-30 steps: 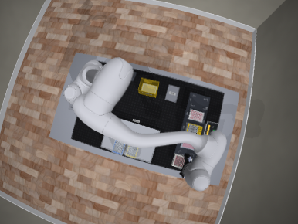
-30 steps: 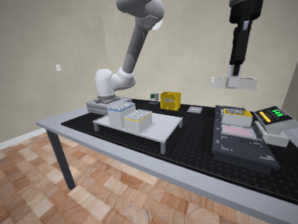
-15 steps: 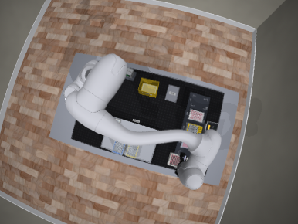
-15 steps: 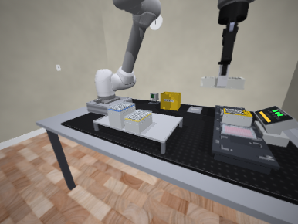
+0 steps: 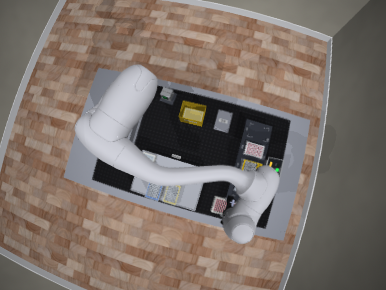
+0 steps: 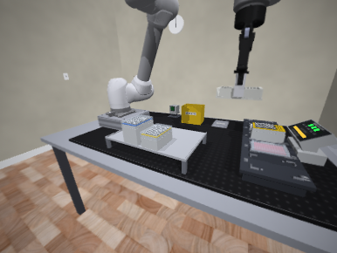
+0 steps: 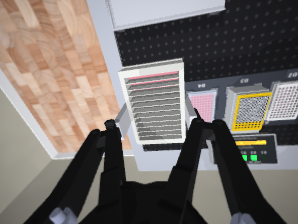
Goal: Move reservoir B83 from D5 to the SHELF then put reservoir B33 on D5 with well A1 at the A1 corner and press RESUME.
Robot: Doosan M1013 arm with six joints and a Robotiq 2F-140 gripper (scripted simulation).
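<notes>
Gripper [image 7: 154, 131] clamped on the 12-trough reservoir [image 7: 154, 101] — high above a black perforated deck [image 6: 218, 150], grey table [image 6: 65, 140], wood-block floor [image 6: 131, 218].

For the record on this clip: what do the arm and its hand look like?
The arm is smooth, glossy white-grey with thick rounded links and bulbous joints, rising from a pale round base. The wrist end turns black. The hand is black, with two slender linkage fingers and small grey knobs at the knuckles. No cables or markings are visible.

Shelf [image 6: 192, 139] right half free beside two racks [image 6: 147, 129]
</notes>
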